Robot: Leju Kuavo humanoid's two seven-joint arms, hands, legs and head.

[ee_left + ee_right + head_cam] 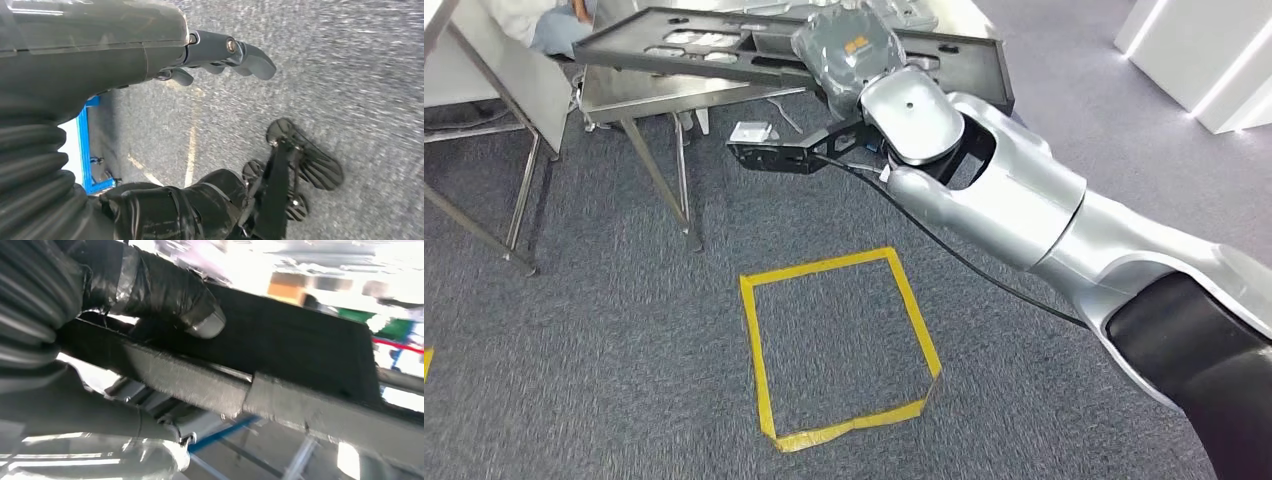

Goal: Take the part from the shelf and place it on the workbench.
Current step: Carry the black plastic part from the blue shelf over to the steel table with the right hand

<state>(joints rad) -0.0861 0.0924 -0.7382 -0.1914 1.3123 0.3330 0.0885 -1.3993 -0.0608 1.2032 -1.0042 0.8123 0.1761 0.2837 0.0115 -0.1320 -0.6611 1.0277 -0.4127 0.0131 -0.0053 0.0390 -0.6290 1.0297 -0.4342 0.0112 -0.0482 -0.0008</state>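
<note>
Head view: your right hand grips the long black part, held over the steel workbench; yellow tape square on grey carpet below.
Left wrist view: your left hand hangs over carpet, fingers curled inward, holding nothing.
Right wrist view: your thumb clamps the part from one side; blurred background.
</note>
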